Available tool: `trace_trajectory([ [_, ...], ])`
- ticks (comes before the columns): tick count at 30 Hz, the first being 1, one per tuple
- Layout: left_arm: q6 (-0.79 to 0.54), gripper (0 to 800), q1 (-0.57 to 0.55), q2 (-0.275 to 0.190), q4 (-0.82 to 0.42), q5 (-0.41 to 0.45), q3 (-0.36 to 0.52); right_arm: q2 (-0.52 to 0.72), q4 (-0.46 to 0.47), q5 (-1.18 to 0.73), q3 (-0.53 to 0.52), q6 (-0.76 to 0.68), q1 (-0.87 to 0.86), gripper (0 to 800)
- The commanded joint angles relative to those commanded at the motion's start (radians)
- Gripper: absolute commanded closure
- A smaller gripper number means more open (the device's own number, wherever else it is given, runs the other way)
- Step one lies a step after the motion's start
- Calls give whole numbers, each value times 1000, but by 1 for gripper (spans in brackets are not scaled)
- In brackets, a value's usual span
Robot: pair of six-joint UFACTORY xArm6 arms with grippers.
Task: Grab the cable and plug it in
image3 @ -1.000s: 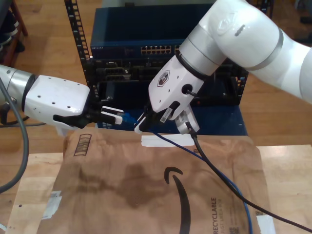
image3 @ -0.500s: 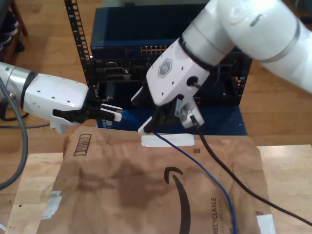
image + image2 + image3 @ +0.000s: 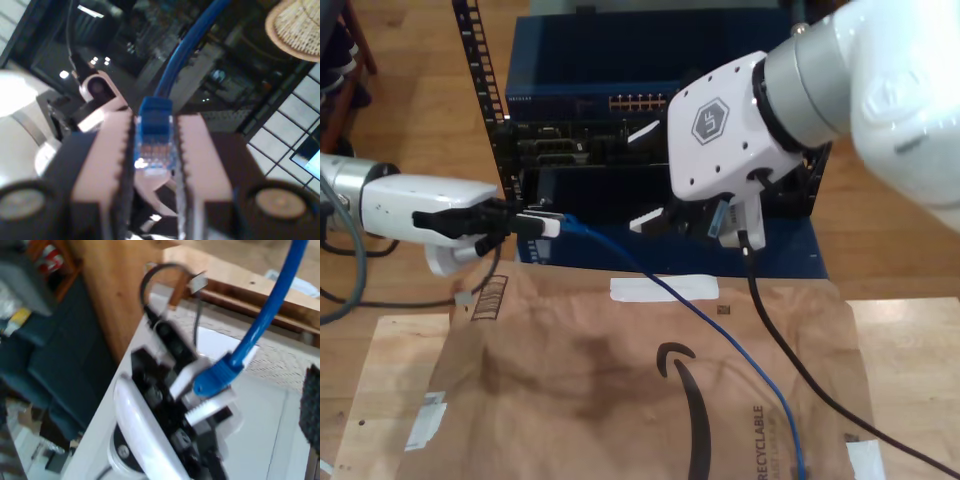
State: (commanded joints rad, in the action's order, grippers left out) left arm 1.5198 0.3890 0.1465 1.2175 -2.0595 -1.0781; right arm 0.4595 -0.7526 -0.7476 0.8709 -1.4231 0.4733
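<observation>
The fingers [image 3: 107, 150] of my first gripper [image 3: 154, 130] are closed on the plug [image 3: 155, 145] of the cable [image 3: 175, 65], one toothed pad pressed to each side of it. The first wrist view looks straight along the jaws and shows the plug's clear tip with its row of contacts pointing back toward the camera, a blue boot behind it and the bright-blue cord running away out of the grip. The second wrist view sees the same grasp from the side: my first gripper [image 3: 205, 390] with white finger pads pinching the blue-booted plug [image 3: 215, 377], and the cable [image 3: 270, 310] rising from it in a smooth curve. That view also catches a dark ribbed pad at its edge, with nothing against it. The exterior view gives the wider layout: my first gripper [image 3: 545, 225] reaches in level from the exterior view's left, with the plug [image 3: 572, 226] at its tips, just in front of the dark equipment rack [image 3: 590, 130] at the far side. From there the thin blue cable [image 3: 720, 345] slopes down toward the near right across a brown paper mailer [image 3: 570, 380] lying on the wooden tabletop [image 3: 910, 370], passing over a strip of white tape [image 3: 663, 288]. My second gripper [image 3: 685, 218] hangs in front of the rack on the exterior view's right, above the cable and apart from it, its fingers spread with nothing between them. A thicker black cable [image 3: 790, 360] drops from that arm and crosses the mailer.
</observation>
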Motion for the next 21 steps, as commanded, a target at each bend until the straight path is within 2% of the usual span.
trace_trajectory([
  [2,17,797,25,35,37,-44,-2,6,0,71,-31,21,57,6],
  [8,40,797,41,66,77,-87,-5,11,0,192,-77,48,161,7],
  [13,40,797,43,106,121,-141,-5,75,3,269,-118,58,193,10],
  [21,37,797,38,110,123,-146,3,80,5,333,-133,86,221,10],
])
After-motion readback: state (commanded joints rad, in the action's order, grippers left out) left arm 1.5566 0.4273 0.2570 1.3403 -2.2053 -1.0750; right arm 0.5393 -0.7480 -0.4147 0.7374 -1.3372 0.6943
